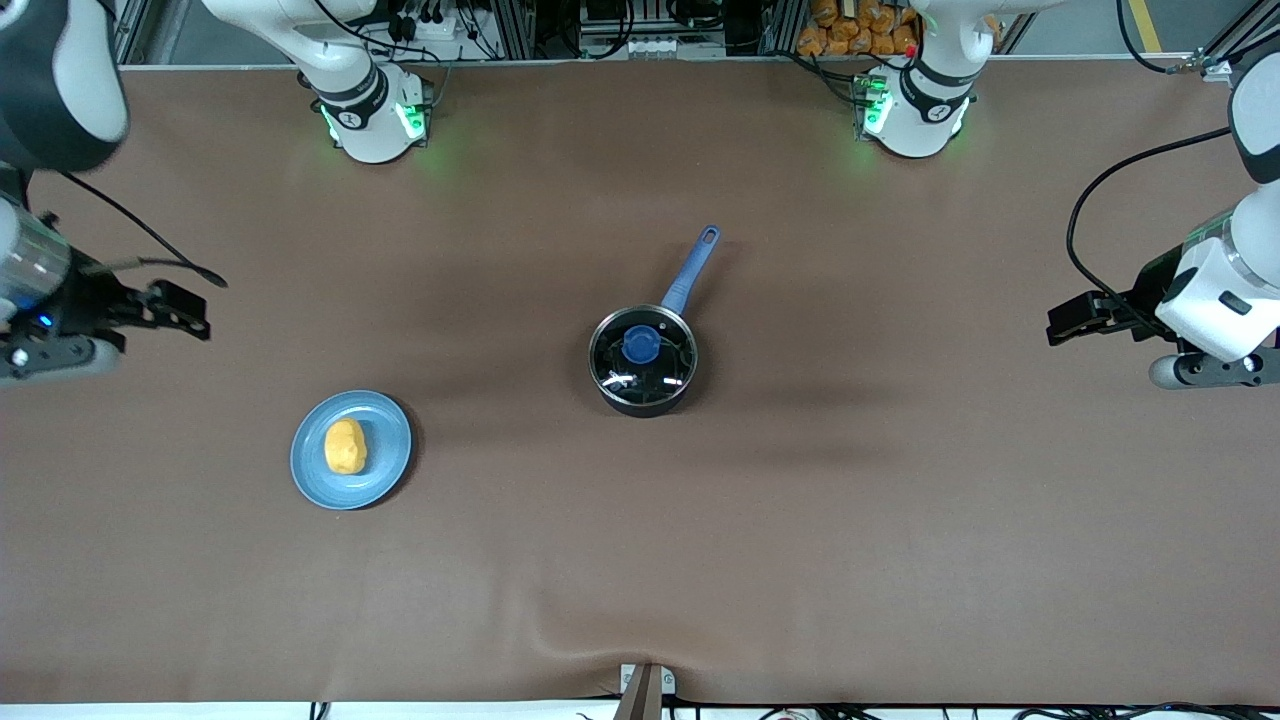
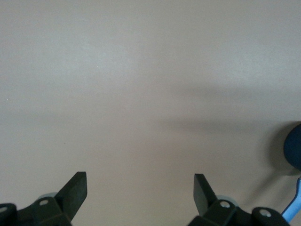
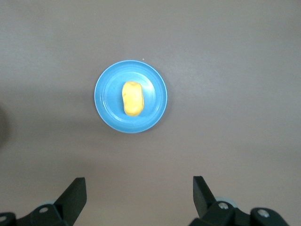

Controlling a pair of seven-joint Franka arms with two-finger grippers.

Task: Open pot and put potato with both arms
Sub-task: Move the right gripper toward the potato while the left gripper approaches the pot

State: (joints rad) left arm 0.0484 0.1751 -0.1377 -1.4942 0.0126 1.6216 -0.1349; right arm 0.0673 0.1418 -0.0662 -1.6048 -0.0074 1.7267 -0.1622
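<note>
The black pot (image 1: 643, 362) stands at the table's middle, its glass lid with blue knob (image 1: 641, 345) on, its blue handle (image 1: 692, 268) pointing toward the robots' bases. The yellow potato (image 1: 345, 446) lies on a light-blue plate (image 1: 384, 468), nearer the front camera, toward the right arm's end. It also shows in the right wrist view (image 3: 132, 98) on the plate (image 3: 107, 96). My right gripper (image 1: 192, 310) hangs open and empty over bare table at its end (image 3: 139, 190). My left gripper (image 1: 1068, 322) hangs open and empty at the left arm's end (image 2: 140, 188).
The table is covered with a brown cloth (image 1: 800, 520). A dark edge of the pot (image 2: 294, 149) and part of its blue handle (image 2: 291, 209) show in the left wrist view. Both arm bases stand along the table's edge by the robots.
</note>
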